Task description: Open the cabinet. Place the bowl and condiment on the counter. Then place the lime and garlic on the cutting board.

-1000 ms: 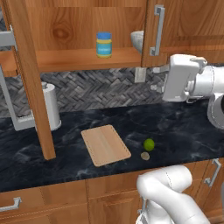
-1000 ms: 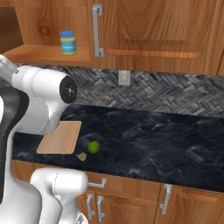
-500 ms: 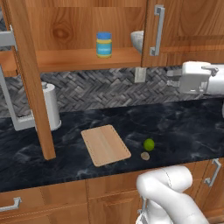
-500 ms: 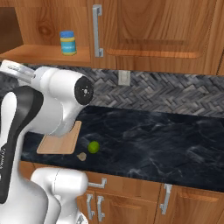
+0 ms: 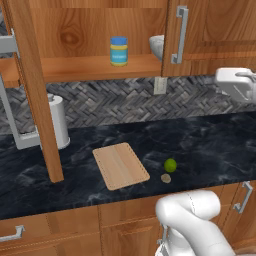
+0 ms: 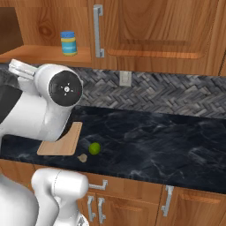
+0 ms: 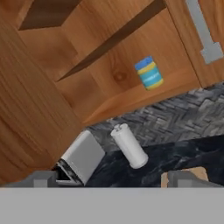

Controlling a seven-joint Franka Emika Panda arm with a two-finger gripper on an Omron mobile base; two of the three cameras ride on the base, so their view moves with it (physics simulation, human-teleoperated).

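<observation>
Cabinet (image 5: 35, 100): left door swung open, right door (image 5: 210, 35) closed. Condiment (image 5: 119, 50) stands upright on the shelf; bowl (image 5: 157, 46) sits beside it, partly hidden behind the closed door's edge. On the tabletop (image 5: 210, 145) — cutting board (image 5: 120, 165) bare, lime (image 5: 170, 165) just right of it, garlic (image 5: 165, 178) close in front of the lime. Paper-towel roll (image 5: 58, 121) stands at the backsplash. Pincer (image 7: 111, 178) released, fingertips wide apart — grasping nothing.

Lime (image 6: 94, 148) and garlic (image 6: 82, 157) lie on counter (image 6: 176, 145) beside cutting board (image 6: 66, 141).
</observation>
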